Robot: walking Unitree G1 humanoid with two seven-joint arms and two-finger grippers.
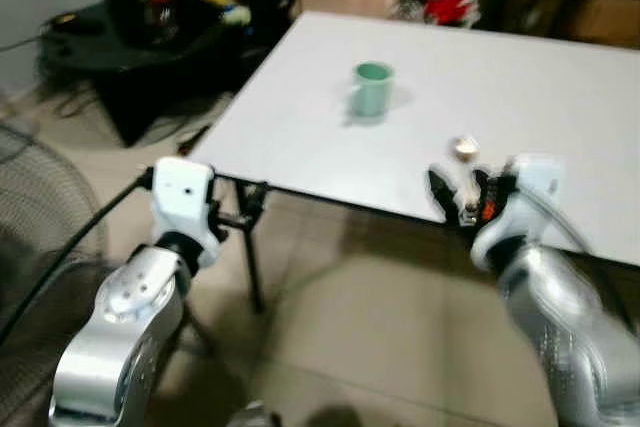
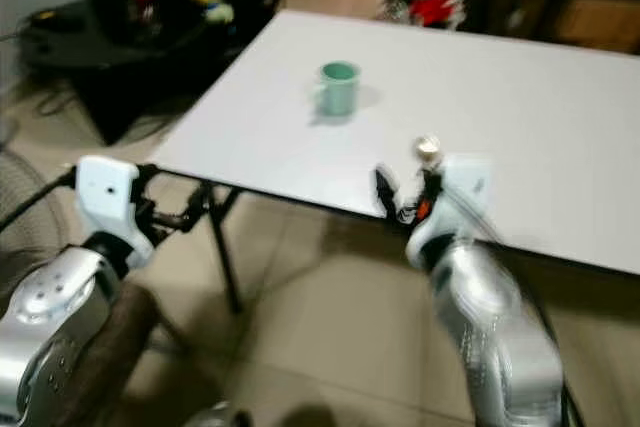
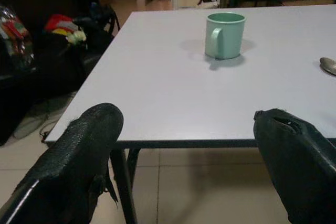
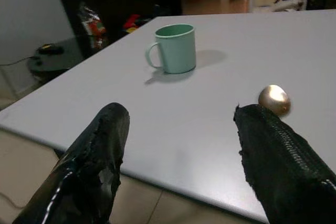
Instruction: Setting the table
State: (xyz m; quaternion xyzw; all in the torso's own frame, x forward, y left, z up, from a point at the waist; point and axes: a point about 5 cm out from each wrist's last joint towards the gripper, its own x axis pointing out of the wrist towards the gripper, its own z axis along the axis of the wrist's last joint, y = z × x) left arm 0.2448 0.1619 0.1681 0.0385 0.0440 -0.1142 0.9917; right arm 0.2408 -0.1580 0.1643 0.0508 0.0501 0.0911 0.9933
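A pale green mug (image 1: 372, 88) stands upright on the white table (image 1: 540, 87), towards its left half, with its handle on its left side. A shiny metal spoon (image 1: 465, 147) lies closer to the front edge. My right gripper (image 4: 181, 119) hovers open at that front edge with nothing between its fingers. The spoon's bowl (image 4: 273, 99) lies just beyond one fingertip (image 4: 252, 116). My left gripper (image 3: 189, 124) is open and empty, held before the table's front left corner and facing the mug (image 3: 224, 35).
A folding table leg (image 1: 250, 257) drops below the near left corner. A dark stand (image 1: 170, 17) with colourful clutter sits at the back left, with cables on the floor around it. A fan grille (image 1: 35, 217) is at my far left. Tiled floor lies below.
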